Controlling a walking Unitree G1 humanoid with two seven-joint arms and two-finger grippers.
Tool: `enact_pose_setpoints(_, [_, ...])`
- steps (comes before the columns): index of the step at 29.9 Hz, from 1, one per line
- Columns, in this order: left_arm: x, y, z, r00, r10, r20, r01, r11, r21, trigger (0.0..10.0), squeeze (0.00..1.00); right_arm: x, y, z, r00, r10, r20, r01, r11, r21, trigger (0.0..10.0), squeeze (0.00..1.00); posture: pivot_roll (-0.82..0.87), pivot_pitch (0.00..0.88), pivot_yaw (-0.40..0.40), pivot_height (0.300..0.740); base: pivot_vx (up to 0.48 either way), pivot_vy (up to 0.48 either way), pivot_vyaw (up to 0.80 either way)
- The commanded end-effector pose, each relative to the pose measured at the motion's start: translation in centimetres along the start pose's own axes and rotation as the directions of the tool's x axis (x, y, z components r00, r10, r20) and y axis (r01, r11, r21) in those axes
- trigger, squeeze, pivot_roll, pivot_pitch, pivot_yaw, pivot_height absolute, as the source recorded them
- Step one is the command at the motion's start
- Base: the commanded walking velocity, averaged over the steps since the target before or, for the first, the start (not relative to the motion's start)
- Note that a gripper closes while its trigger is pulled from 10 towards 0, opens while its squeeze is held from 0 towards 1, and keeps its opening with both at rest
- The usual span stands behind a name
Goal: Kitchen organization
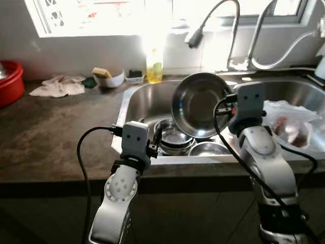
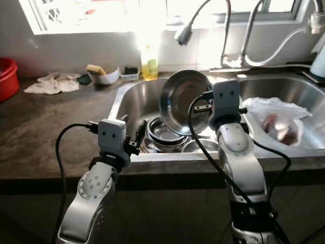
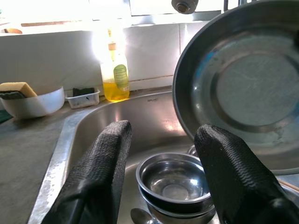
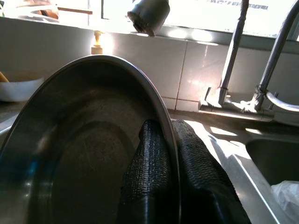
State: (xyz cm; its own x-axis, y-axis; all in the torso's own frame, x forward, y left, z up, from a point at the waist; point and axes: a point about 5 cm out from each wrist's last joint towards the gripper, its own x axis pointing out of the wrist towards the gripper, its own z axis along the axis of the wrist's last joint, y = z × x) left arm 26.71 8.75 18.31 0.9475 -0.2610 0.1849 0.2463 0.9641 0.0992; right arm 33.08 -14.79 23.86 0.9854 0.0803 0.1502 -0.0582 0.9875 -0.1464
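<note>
A wide steel bowl hangs tilted on edge above the left sink basin. My right gripper is shut on the steel bowl's rim, one finger inside and one outside. In the basin below sit stacked small steel bowls and another bowl beside them. My left gripper is open at the sink's front edge, pointing at the stacked bowls with nothing between its fingers.
Two faucets arch over the sinks. A yellow soap bottle, a white dish with a sponge and a cloth lie along the back wall. A red basin stands far left; a plastic bag fills the right basin.
</note>
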Motion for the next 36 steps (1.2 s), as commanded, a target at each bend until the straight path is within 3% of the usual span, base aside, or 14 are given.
enact_pose_setpoints(1, [-0.3,0.1,0.1,1.000,0.005,-0.005,-0.005,1.000,0.001,10.0,0.00,1.3,-0.6,0.6,1.000,-0.006,0.018,0.006,1.000,0.008,10.0,0.00,0.02,0.052,-0.018,0.740,0.000,0.000,0.00])
enact_pose_setpoints(7, [-0.5,0.2,0.0,1.000,0.014,-0.015,-0.014,1.000,0.007,10.0,0.00,3.5,-0.7,0.1,0.999,-0.004,-0.039,0.004,1.000,0.013,10.0,0.00,0.04,0.069,-0.026,0.740,0.000,0.000,0.00])
enact_pose_setpoints(9, [-0.7,0.3,0.0,1.000,0.019,-0.022,-0.019,1.000,0.011,10.0,0.00,5.0,-0.7,-1.0,0.987,0.011,-0.161,-0.015,1.000,-0.024,10.0,0.00,0.04,0.087,-0.032,0.740,0.000,0.000,0.00])
enact_pose_setpoints(15, [-0.9,0.4,-0.1,0.999,0.020,-0.032,-0.019,1.000,0.015,10.0,0.00,6.2,-0.7,-1.9,0.972,0.018,-0.233,-0.023,1.000,-0.018,10.0,0.00,0.04,0.111,-0.034,0.740,0.000,0.000,0.00])
enact_pose_setpoints(29, [-1.8,0.4,-0.5,0.998,0.002,-0.068,-0.001,1.000,0.021,10.0,0.00,6.5,0.0,-5.1,0.913,0.076,-0.400,-0.079,0.997,0.010,10.0,0.00,0.06,0.146,-0.042,0.740,0.000,0.000,0.00])
enact_pose_setpoints(30, [-1.8,0.4,-0.5,0.998,0.002,-0.068,0.000,1.000,0.021,10.0,0.00,6.5,0.0,-5.3,0.912,0.073,-0.403,-0.073,0.997,0.015,10.0,0.49,0.06,0.144,-0.044,0.740,0.000,0.000,0.00])
enact_pose_setpoints(31, [-1.9,0.4,-0.5,0.998,0.001,-0.068,0.000,1.000,0.021,10.0,0.00,6.5,0.0,-5.3,0.912,0.070,-0.404,-0.069,0.997,0.018,10.0,0.49,0.06,0.144,-0.044,0.740,0.000,0.000,0.00])
enact_pose_setpoints(32, [-1.9,0.4,-0.5,0.998,0.001,-0.069,0.000,1.000,0.021,10.0,0.00,6.5,-0.1,-5.4,0.911,0.068,-0.406,-0.064,0.998,0.021,10.0,0.94,0.06,0.143,-0.043,0.740,0.000,0.000,0.00])
enact_pose_setpoints(33, [-1.8,0.3,-0.5,0.998,-0.001,-0.069,0.002,1.000,0.022,10.0,0.00,6.6,-0.2,-5.4,0.912,0.065,-0.405,-0.061,0.998,0.023,10.0,1.00,0.06,0.140,-0.044,0.740,0.000,0.000,0.00])
enact_pose_setpoints(36, [-1.7,0.4,-0.4,0.998,-0.002,-0.069,0.003,1.000,0.022,10.0,0.00,6.6,-0.4,-5.4,0.914,0.060,-0.401,-0.054,0.998,0.026,10.0,1.00,0.06,0.136,-0.040,0.740,0.000,0.000,0.00])
